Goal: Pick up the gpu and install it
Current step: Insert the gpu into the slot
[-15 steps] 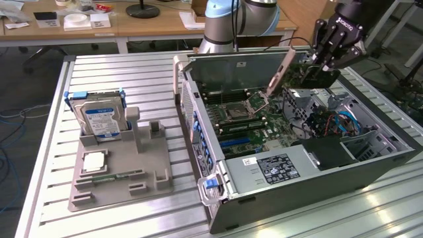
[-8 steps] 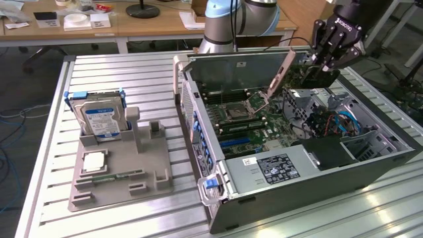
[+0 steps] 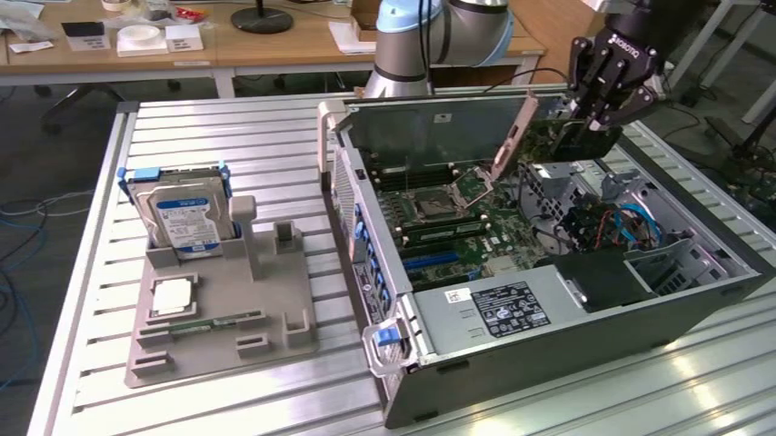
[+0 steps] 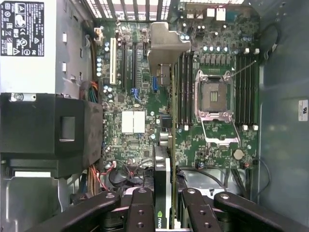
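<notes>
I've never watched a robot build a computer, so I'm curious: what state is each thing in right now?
gripper: shut on the gpu.
gpu: held on edge over the motherboard, not yet in a slot.
computer case: lying on its side, open.
CPU socket: empty.
hard drive: standing upright in the gray holder.
</notes>
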`<action>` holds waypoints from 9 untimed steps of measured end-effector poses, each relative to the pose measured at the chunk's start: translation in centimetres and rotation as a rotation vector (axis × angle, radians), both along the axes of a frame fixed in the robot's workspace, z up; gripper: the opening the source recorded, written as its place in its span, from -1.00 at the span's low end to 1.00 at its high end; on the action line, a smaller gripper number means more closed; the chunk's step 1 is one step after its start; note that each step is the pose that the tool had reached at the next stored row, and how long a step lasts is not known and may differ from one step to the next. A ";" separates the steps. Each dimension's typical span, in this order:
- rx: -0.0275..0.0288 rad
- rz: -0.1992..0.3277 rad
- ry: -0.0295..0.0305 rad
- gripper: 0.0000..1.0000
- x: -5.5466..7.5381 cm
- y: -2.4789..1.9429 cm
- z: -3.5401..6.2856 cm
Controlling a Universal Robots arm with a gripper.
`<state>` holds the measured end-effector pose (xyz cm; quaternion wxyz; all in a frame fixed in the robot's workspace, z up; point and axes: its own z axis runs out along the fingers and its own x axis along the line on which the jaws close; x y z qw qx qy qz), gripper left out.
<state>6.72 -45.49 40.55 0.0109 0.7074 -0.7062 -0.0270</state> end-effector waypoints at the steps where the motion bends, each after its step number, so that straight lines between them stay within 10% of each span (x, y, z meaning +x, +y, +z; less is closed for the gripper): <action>1: -0.0001 0.000 -0.0063 -0.47 -0.2 0.04 -0.01; 6: 0.0000 0.000 -0.0396 -0.47 -1.4 0.09 -0.10; 9: -0.0001 -0.001 -0.0437 -0.47 -1.7 0.09 -0.12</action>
